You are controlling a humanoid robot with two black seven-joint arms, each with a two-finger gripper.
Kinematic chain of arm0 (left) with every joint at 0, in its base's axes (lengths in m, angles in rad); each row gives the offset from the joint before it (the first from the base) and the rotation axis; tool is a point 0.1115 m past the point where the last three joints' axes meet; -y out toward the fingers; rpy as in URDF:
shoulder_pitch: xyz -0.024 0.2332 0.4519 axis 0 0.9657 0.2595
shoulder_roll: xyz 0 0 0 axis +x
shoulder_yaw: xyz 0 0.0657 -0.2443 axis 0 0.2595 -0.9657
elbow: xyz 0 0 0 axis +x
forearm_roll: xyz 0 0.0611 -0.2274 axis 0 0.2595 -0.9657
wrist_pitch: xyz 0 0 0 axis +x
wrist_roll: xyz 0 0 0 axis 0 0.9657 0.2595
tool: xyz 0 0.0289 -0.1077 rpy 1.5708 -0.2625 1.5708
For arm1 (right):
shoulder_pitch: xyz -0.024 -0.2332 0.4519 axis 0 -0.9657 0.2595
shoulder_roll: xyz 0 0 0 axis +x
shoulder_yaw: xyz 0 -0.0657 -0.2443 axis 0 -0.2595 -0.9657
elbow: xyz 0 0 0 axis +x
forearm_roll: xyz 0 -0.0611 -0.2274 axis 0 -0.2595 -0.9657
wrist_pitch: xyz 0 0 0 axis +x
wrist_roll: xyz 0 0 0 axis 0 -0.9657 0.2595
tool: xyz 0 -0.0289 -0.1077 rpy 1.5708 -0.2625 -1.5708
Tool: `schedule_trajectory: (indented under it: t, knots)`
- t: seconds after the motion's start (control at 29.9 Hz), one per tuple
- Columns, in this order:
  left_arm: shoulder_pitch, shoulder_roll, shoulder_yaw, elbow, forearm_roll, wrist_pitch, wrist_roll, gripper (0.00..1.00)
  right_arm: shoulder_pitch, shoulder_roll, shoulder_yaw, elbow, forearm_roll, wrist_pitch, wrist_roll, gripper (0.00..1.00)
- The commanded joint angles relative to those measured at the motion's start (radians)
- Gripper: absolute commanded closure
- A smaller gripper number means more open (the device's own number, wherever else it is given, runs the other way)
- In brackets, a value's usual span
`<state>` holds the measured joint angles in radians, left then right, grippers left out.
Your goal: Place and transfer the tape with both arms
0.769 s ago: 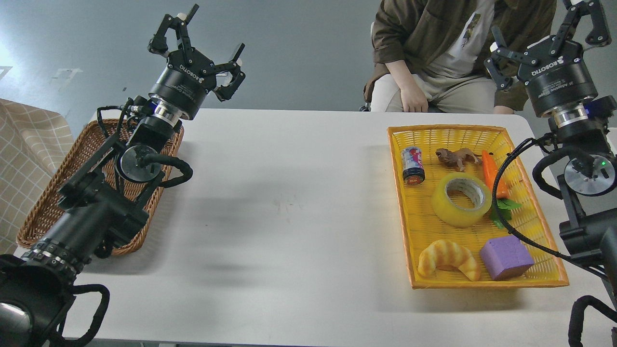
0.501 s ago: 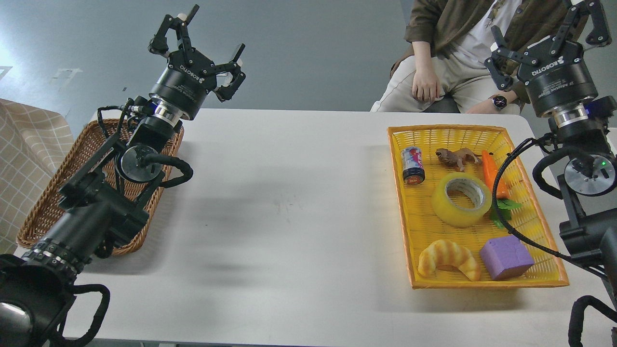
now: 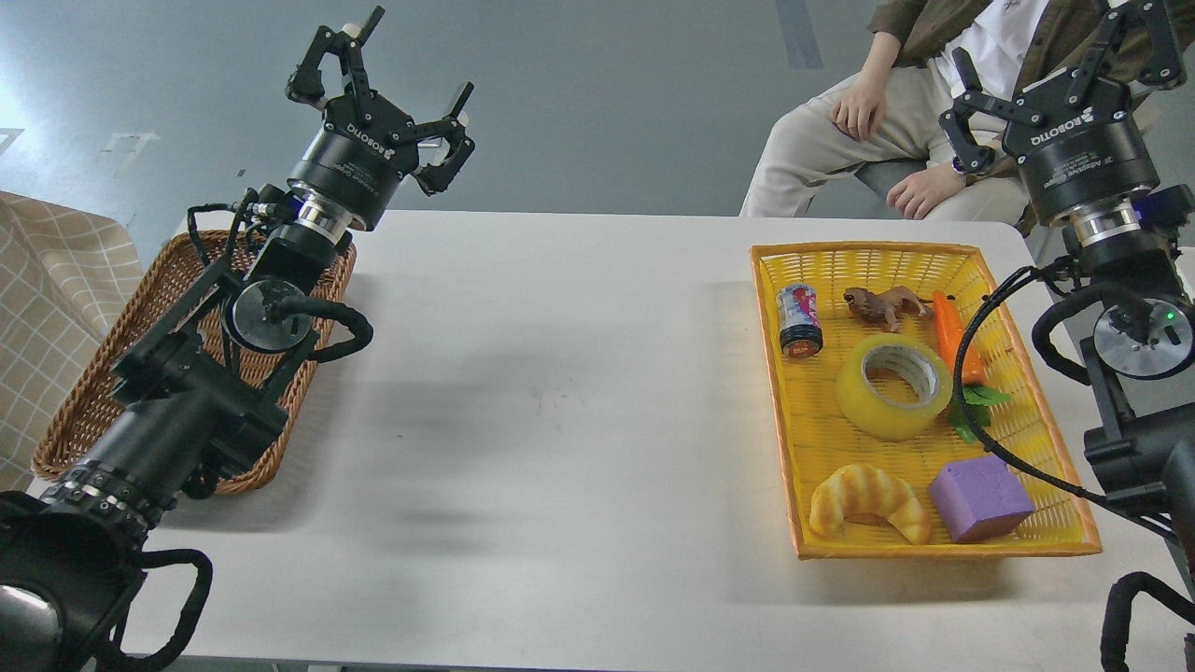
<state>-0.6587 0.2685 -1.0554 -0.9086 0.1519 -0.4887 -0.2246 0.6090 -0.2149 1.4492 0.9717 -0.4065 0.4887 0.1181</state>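
white table [image 3: 579, 392] under grey floor, seated person [image 3: 896, 112] at the far right edge. your left gripper [image 3: 392, 84] hangs in the air past the far left of the table, fingers spread, holding nothing; below its arm sits a brown wicker basket [image 3: 84, 411]. your right gripper [image 3: 1055, 70] is up at the far right, fingers spread too, empty, well apart from the tape. the tape [image 3: 893, 387] lies flat, core up, in the middle of the yellow tray [image 3: 803, 485] on the right side of the table. around it in the tray: small can [image 3: 799, 320] to the far left, toy animal [image 3: 882, 305] beyond, carrot [image 3: 954, 350] touching its right side, croissant [image 3: 868, 502] and purple block [image 3: 980, 497] nearer you.
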Motion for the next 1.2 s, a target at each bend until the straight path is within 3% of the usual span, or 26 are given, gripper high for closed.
schedule_trajectory:
  t: [0.0, 1.17]
  knots:
    - [-0.001, 0.000, 0.000, 0.000, 0.000, 0.000, -0.001, 0.02, 0.002, 0.000, -0.001, 0.005, 0.000, 0.000, 0.000, 0.00]
    - [0.001, -0.008, 0.002, -0.006, 0.006, 0.000, -0.002, 0.02, 0.000, -0.001, -0.001, 0.009, 0.000, 0.000, -0.001, 0.00]
